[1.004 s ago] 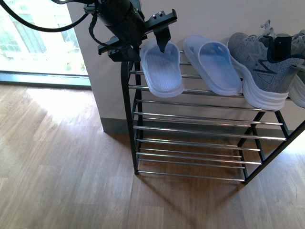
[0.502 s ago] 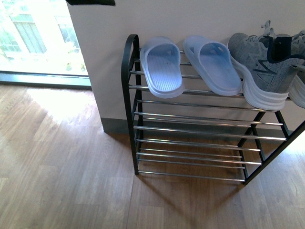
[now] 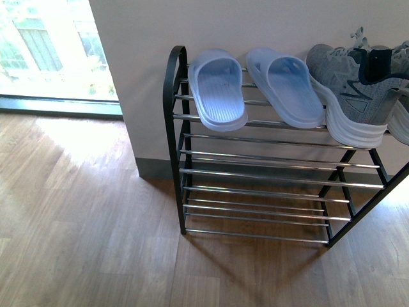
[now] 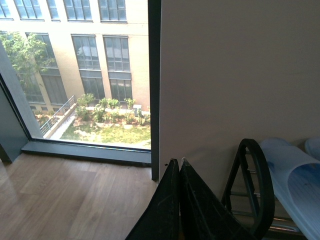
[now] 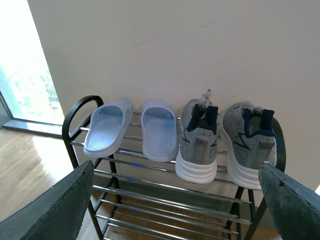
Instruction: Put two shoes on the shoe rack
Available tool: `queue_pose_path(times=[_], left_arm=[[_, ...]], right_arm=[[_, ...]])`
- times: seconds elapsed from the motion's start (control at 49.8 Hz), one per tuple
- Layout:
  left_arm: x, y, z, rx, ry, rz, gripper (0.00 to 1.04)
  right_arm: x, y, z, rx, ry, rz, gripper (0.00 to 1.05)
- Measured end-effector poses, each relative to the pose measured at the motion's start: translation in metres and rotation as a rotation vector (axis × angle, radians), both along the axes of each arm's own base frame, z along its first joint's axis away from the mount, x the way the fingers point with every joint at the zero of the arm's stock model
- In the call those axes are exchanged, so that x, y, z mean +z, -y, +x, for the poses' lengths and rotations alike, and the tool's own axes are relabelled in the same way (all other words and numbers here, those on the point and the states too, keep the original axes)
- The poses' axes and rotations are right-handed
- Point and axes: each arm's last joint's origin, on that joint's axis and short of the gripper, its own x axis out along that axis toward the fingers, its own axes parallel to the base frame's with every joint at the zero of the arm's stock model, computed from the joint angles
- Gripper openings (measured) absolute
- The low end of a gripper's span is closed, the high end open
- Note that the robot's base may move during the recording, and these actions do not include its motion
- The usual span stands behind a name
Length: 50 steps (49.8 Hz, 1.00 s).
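A: What is held by the left hand (image 4: 179, 172) and right hand (image 5: 175, 200)?

B: Nothing; left is pressed closed, right spread wide. All four shoes sit on the shoe rack (image 3: 176, 115) top tier.

A: The risk?

B: The end slide (image 3: 219, 89) overhangs the front bar and could be tipped off if the rack is jolted.

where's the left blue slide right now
In the front view the left slide lies on the shoe rack's top tier, by its rounded black end, the other slide on its right.
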Motion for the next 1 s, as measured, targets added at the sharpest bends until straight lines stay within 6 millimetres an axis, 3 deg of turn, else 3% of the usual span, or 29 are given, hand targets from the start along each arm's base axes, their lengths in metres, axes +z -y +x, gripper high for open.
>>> queue_pose_path(times=[0.181,0.602,1.004], left_arm=[[-0.009,-0.017,-0.043,0.001,0.003,0.003,0.01],[-0.027,-0.038,-0.090,0.009,-0.010,0.003,0.01],[-0.024,-0.038,-0.120,0.003,0.002,0.003,0.01]], right_arm=[[0.000,0.000,0.000,0.000,0.000,0.000,0.95],[0.000,0.000,0.000,0.000,0.000,0.000,0.95],[0.000,0.000,0.000,0.000,0.000,0.000,0.96]])
